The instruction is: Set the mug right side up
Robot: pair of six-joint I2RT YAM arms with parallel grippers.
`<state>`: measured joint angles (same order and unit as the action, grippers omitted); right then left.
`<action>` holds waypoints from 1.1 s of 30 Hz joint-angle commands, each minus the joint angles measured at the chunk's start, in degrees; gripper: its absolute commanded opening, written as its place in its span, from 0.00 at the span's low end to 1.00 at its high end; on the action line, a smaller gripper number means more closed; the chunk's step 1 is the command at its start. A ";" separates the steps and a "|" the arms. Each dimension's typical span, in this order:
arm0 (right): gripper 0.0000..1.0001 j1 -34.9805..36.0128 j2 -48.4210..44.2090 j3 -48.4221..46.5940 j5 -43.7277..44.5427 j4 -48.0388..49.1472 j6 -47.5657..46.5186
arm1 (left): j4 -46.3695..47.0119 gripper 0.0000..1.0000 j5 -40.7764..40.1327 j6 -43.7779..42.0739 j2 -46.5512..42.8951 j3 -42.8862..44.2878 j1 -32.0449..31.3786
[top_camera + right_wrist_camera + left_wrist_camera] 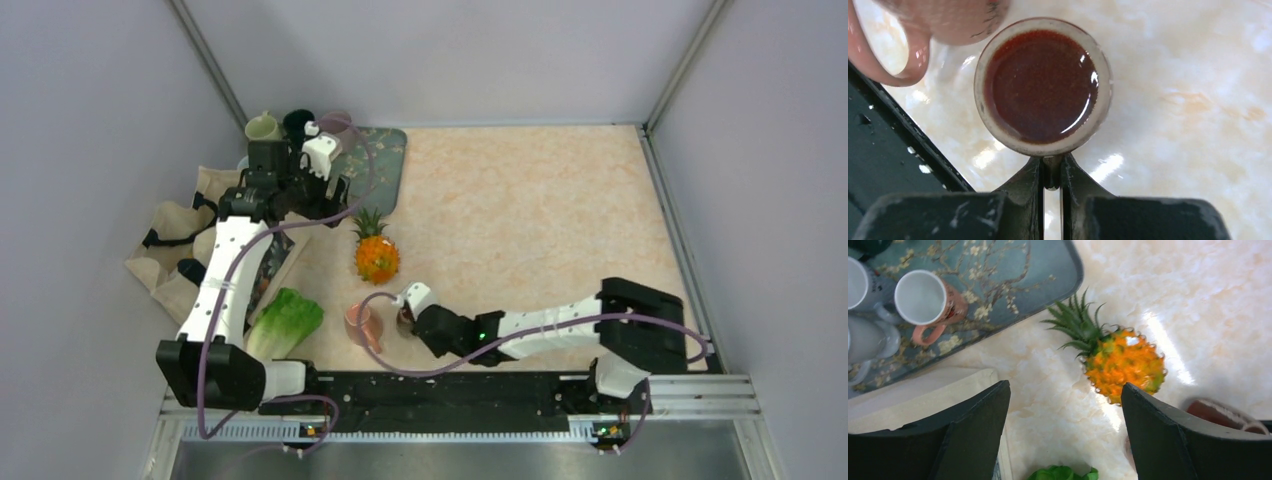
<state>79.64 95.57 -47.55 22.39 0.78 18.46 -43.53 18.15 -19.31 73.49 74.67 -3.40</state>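
**Right hand on the brown mug's near edge; mug dead ahead, axis upright**

Right hand (1051,167): fingers pressed almost together, only a thin slit between them. A small dark tab is pinched at the tips. I read it as the handle seen edge-on, though it is too small to be sure.

Brown mug (1042,85): sits on the tabletop (1198,100) straight ahead of the right hand, its rim touching the fingertips. It shows a round, glossy, dark red-brown face inside a pale ring, turned up at the wrist camera, so the long axis stands vertical. Base or mouth cannot be told outright. The pale ring looks like an unglazed foot, so I judge it upside down.

Pink mug (948,15): just beside the brown one, on its far left in the wrist view, handle loop hanging toward the black rail. Touching or not, cannot tell.

Left hand (1065,387): fingers spread wide, holding nothing. It hangs well away near the tray (1048,270) of cups, looking down past the pineapple (1123,365).

Judgement: the right arm is the nearer by far and owns the move. The handle points back along the hand's line, so a wrist roll about that line should bring the mouth up. The pink mug crowds that side, so lift before rolling.
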 commanded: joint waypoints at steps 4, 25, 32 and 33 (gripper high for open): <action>0.00 -18.69 -26.20 13.19 -18.06 22.03 8.91 | -3.63 0.76 18.35 5.64 2.24 10.54 0.00; 0.00 -35.25 -23.19 6.68 -34.79 60.06 27.69 | 9.91 0.75 46.29 31.79 9.67 17.61 -16.44; 0.00 -35.53 -21.75 6.67 -34.18 59.26 28.29 | 11.27 0.60 46.03 32.30 9.89 19.86 -16.89; 0.00 -35.71 -21.87 6.62 -33.93 58.87 28.21 | 10.62 0.59 45.39 31.45 9.86 20.04 -16.83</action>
<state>44.82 74.65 -37.93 -11.68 54.39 46.17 -35.11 62.63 12.62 84.18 91.05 -20.01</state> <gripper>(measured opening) 0.068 0.608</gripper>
